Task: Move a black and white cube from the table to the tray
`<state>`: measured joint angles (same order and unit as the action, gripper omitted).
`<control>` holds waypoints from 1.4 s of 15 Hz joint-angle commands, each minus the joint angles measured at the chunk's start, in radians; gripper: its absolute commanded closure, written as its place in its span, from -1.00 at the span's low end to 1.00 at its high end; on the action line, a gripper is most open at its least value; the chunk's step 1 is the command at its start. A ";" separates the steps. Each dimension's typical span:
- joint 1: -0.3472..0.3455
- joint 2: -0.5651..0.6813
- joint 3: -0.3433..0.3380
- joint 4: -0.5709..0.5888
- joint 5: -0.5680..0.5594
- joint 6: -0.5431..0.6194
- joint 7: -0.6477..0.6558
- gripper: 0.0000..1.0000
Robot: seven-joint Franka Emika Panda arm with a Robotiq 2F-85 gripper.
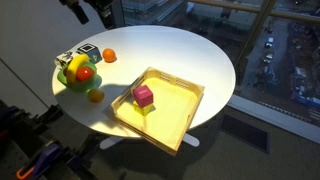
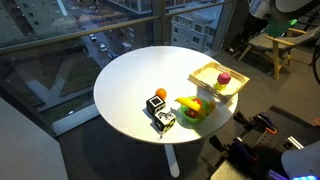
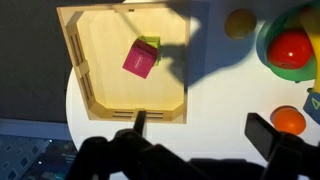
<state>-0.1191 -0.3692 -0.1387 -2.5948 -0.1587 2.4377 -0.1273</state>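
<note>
We have the black and white cube (image 2: 157,103) sitting on the table (image 2: 125,80), close to the edge. A second patterned cube (image 2: 166,122) is just beside it, and the green fruit bowl (image 2: 192,108) is near. Beyond the bowl we see the tray (image 2: 205,72), well apart from our cube, with a magenta cube (image 2: 224,78) inside. In the wrist view the gripper (image 3: 201,124) hangs above the table by the tray's rim, fingers spread wide, nothing between them, with an orange (image 3: 288,120) beside it.
</note>
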 commanded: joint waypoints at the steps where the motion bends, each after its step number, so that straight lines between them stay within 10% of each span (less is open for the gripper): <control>1: -0.005 0.000 0.006 0.001 0.003 -0.002 -0.002 -1.00; 21: 0.064 0.077 0.047 0.105 0.066 -0.022 -0.003 -1.00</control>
<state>-0.0764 -0.3364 -0.1034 -2.5507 -0.1289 2.4377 -0.1268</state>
